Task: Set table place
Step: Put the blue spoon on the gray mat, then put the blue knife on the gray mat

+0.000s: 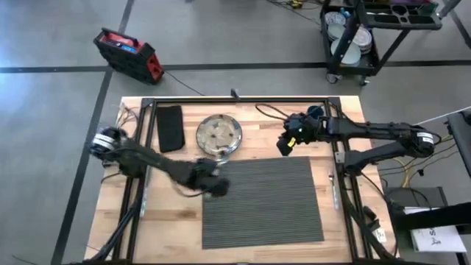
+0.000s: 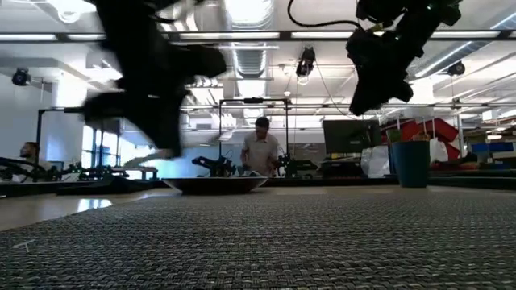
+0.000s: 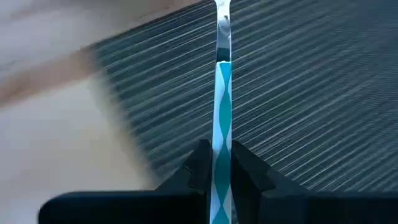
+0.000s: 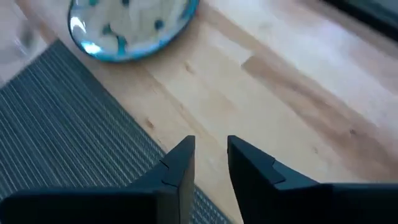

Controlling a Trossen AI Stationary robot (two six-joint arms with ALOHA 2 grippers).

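The dark grey ribbed placemat (image 1: 261, 202) lies on the wooden table (image 1: 165, 221). A round patterned plate (image 1: 219, 136) sits on the wood just beyond the mat's far left corner. My left gripper (image 1: 215, 185) hovers over that corner of the mat, shut on a piece of cutlery (image 3: 222, 81) with a teal-and-white patterned handle and a silvery shaft. The cutlery's far end runs out of the picture. My right gripper (image 1: 284, 147) hangs above the table at the mat's far edge, right of the plate; its fingers (image 4: 210, 142) are slightly open with nothing between them. My left gripper pinches the cutlery's patterned handle (image 3: 222, 127) between its two fingers. The cutlery sticks out ahead, along the fingers, over the placemat's far edge. Whether its far end touches the mat I cannot tell.
A black napkin (image 1: 170, 126) lies left of the plate near the far edge. A blue cup (image 1: 315, 112) stands at the far right by the right arm. The black frame (image 1: 243, 100) runs around the table. A person (image 2: 260, 149) stands in the room beyond.
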